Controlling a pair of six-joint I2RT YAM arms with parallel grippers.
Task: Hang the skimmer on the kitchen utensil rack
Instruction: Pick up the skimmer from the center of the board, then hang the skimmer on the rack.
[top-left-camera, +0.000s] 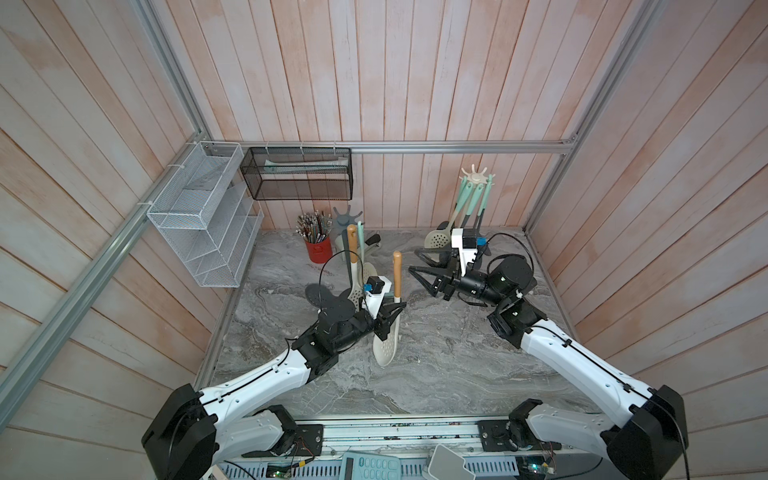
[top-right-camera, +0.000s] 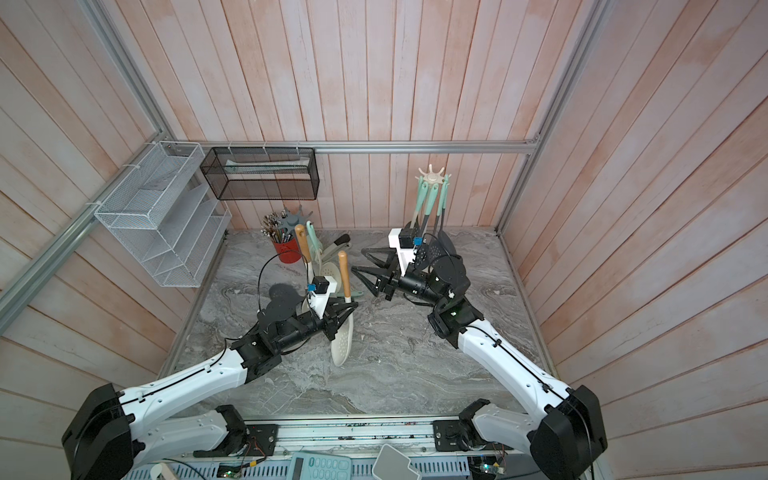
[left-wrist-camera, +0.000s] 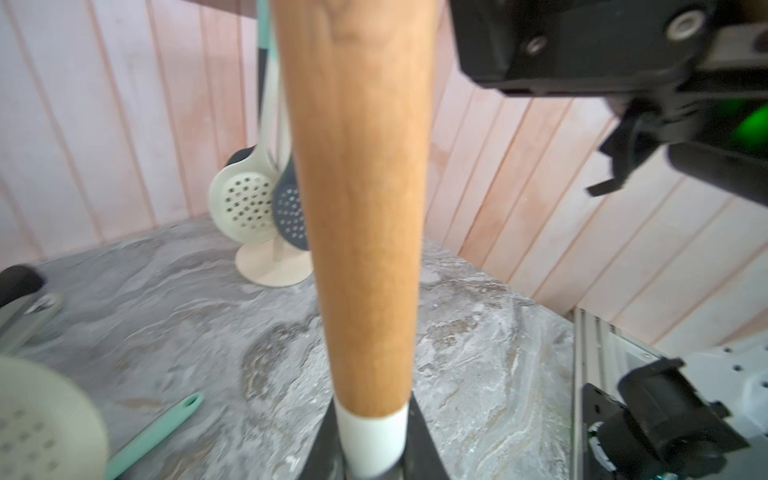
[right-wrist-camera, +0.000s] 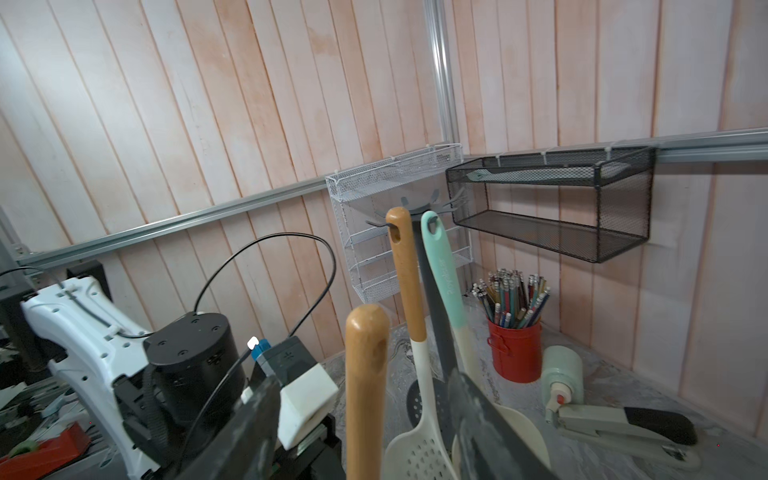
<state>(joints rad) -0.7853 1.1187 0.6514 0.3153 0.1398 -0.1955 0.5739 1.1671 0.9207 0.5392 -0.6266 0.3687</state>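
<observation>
**Operator:** What is on the list, and what do my hands hold?

**Spotter:** Item 1, skimmer (top-left-camera: 387, 347): cream perforated head, wooden handle. It hangs on no rack. It stands out from the red cup (top-left-camera: 320, 252), toward the middle of the table (top-left-camera: 436, 374), with the handle end up and the head down (whether the head touches the marble, I cannot tell).
Item 2, your left gripper (top-left-camera: 392, 314): clamped on the skimmer. The top views hide the contact. The left wrist view shows the fingers (left-wrist-camera: 420, 440) pinching the white neck just under the wood.
Item 3, your right gripper (top-left-camera: 413, 260): jaws spread wide, with nothing in them. Its tips are just beside the handle's top, on the side away from the red cup.

**Operator:** And the racks?

**Spotter:** Item 4, grey rack (top-left-camera: 347, 215): just beside the red cup. The right wrist view shows a second wooden-handled skimmer (right-wrist-camera: 405, 270) and a mint-handled utensil (right-wrist-camera: 444, 274) hooked on it. That view also shows the rounded top of your own skimmer's handle.
Item 5, cream rack (top-left-camera: 476, 177): well apart from the red cup, by the back wall, with mint-handled utensils hanging. Its round base (left-wrist-camera: 272, 270) shows plainly in the left wrist view.
Item 6, stapler (right-wrist-camera: 623, 424): near the red cup, plain in the right wrist view.
</observation>
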